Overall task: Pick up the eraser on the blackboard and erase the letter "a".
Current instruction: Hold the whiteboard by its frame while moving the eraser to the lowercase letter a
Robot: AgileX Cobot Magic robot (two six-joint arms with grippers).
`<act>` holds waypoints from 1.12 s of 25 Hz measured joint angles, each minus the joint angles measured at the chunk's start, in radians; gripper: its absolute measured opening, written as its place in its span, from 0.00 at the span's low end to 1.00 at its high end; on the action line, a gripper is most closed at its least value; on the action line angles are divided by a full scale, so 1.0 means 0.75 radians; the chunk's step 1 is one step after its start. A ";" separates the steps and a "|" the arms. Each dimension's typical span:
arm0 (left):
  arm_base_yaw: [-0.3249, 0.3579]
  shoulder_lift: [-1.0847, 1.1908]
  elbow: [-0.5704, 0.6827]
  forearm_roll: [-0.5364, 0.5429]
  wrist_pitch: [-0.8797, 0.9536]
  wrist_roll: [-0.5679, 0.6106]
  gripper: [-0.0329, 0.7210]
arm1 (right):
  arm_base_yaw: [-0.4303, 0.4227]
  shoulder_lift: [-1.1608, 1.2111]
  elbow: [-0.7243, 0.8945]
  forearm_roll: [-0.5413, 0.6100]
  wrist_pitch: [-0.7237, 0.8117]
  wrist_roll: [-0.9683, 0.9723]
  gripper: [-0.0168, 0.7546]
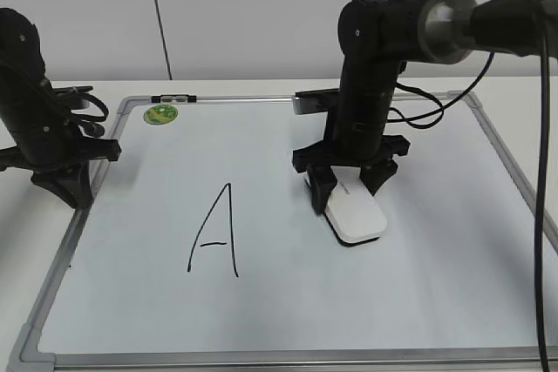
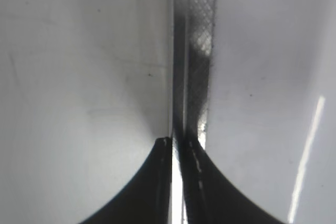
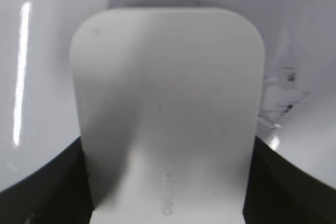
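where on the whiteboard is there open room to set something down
Bare board lies along the front edge of the blackboard, right of the eraser, and between the capital A and the green magnet. It is crowded around the right gripper on the eraser.

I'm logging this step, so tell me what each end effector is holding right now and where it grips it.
The right end effector clamps the eraser by its two long sides at the rear end, pressed on the blackboard. The left end effector holds nothing.

A white table [image 1: 261,86] is seen. The blackboard [image 1: 436,302] is laid flat on it. Black cables [image 1: 436,111] are draped at the back.
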 joint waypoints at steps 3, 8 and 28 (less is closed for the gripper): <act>0.000 0.000 0.000 0.000 0.000 0.000 0.08 | -0.053 0.000 0.000 0.010 0.000 0.010 0.70; 0.000 0.000 0.000 -0.002 0.000 0.000 0.08 | -0.182 -0.009 0.000 -0.010 0.000 0.012 0.70; 0.000 0.000 0.000 -0.007 0.002 0.000 0.08 | -0.055 -0.019 0.010 0.007 -0.010 0.022 0.70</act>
